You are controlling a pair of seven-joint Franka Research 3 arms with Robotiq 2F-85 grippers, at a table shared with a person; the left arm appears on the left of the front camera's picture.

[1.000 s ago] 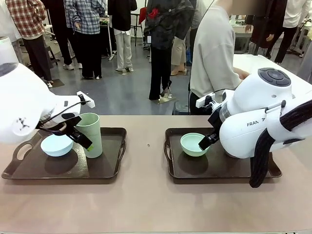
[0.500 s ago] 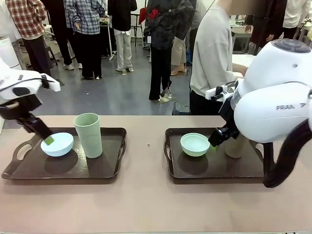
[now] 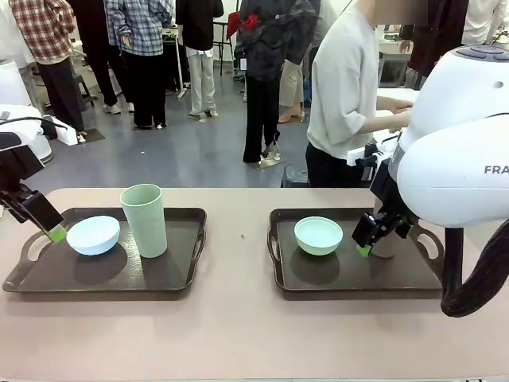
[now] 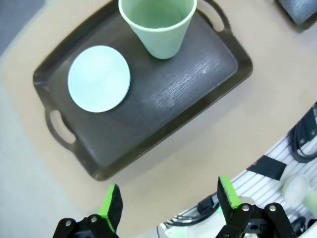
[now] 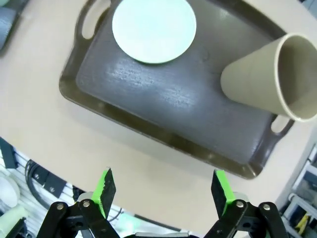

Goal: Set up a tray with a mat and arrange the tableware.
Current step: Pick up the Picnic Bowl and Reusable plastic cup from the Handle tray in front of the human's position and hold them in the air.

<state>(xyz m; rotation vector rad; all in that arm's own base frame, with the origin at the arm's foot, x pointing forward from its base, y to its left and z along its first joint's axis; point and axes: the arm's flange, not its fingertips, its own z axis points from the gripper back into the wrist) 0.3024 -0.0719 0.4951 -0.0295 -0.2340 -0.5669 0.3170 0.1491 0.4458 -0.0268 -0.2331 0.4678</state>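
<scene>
1. Hovering over the outer handle end of the left tray (image 3: 183, 274), the left gripper (image 4: 168, 198) has its jaws spread wide and holds nothing.
2. On that dark rectangular tray, a round pale blue bowl (image 3: 93, 235) sits near the gripper, with a tall light green tumbler (image 3: 145, 220) upright just beside the bowl.
3. The right gripper (image 5: 161, 191), also wide and empty, hangs above the right tray (image 3: 350, 274).
4. There, a mint green bowl (image 3: 318, 235) and a tapered brown tumbler (image 5: 262, 82) stand apart.
5. All four pieces look matte and smooth, and the worktop (image 3: 238, 334) is tan.
</scene>
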